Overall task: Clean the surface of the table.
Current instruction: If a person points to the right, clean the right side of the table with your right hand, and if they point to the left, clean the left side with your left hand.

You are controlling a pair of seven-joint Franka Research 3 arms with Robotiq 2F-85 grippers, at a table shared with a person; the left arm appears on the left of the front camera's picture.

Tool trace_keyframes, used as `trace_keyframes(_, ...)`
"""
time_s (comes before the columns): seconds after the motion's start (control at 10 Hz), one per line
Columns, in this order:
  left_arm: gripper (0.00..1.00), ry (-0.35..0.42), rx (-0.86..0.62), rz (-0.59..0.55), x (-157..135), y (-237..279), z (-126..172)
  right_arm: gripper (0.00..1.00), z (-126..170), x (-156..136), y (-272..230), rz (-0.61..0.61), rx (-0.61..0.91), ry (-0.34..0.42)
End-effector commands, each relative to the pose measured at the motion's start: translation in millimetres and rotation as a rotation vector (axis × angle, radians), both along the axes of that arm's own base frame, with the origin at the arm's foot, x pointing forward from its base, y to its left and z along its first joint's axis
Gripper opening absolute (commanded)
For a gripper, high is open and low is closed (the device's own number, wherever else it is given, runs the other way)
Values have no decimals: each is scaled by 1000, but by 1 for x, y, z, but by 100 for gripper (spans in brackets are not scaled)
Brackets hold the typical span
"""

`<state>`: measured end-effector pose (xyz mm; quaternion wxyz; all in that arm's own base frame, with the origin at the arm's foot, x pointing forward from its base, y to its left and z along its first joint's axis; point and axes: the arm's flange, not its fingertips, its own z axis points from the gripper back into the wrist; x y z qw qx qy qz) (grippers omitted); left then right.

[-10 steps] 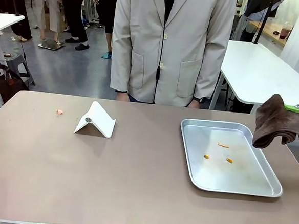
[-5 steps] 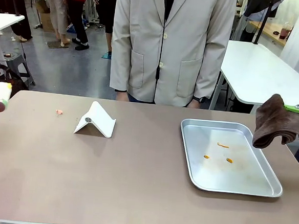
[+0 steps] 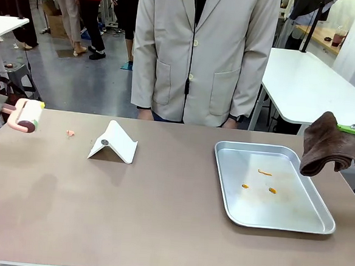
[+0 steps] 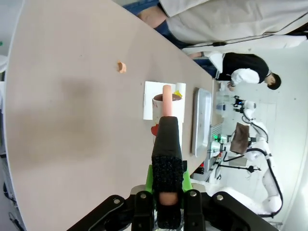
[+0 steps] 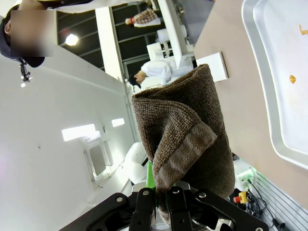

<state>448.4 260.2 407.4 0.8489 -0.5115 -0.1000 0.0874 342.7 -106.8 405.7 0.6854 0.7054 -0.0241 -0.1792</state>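
My left gripper (image 4: pixel 167 197) is clamped on the handle of a mug (image 3: pixel 27 116), which hangs over the left end of the table (image 3: pixel 129 215), near a pink crumb (image 3: pixel 71 133). My right gripper (image 5: pixel 162 195) pinches a brown cloth (image 5: pixel 185 139) at the table's right edge, just beside the tray (image 3: pixel 222 185).

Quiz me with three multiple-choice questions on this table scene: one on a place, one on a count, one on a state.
1. Where on the table is the metal tray? A robot's left; B robot's right; C middle.
2. How many orange bits lie in it? A three; B one; C six.
3. The right jaws are: A open, empty; B shut on a sponge; C shut on a brown cloth.
1B: it lies right of the middle. 2A: three specks show. 3C: the cloth hangs from them.
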Motion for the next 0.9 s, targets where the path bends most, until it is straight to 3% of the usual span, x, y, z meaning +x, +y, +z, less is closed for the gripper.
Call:
trace_keyframes(0.0,22,54,59,-14,34,0,-8,0,4,2,0,-12,21,-10)
trace_keyframes(0.3,22,65,155,-63,88,-9,-31,0,4,2,0,-12,21,-10)
trace_keyframes(0.8,22,75,195,-44,124,-14,-56,0,4,2,0,-12,21,-10)
